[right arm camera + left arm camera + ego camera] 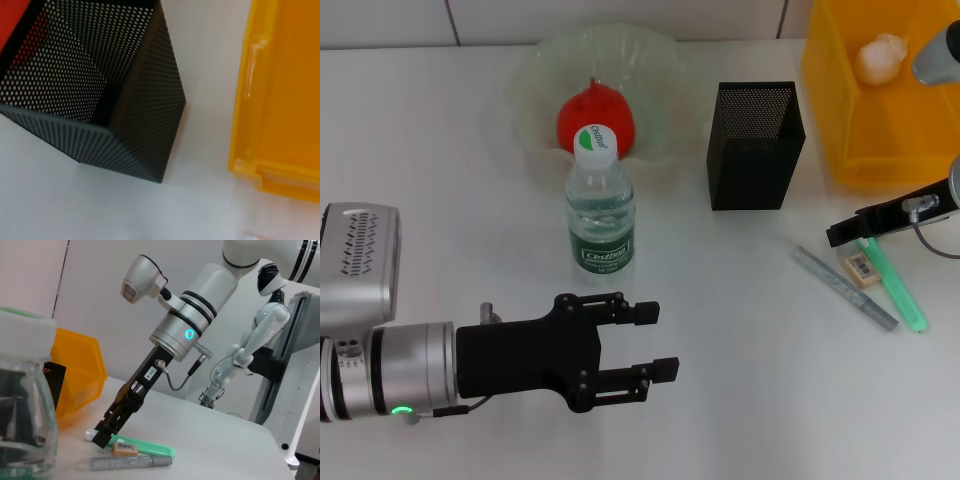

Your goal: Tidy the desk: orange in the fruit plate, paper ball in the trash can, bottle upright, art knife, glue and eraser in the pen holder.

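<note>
At right of centre in the head view, the right end effector hangs low over three small items on the white worktop: green art knife, eraser, grey glue stick. Its tips are parted. All three look light and rigid; the knife seems best pinched mid-shaft. The pen holder stands upper centre, with open room between. The left end effector idles wide, lower left.

I read "Cestbon" on the bottle, on its green label and also on its cap. The small sticker on my right arm bears a short number.
</note>
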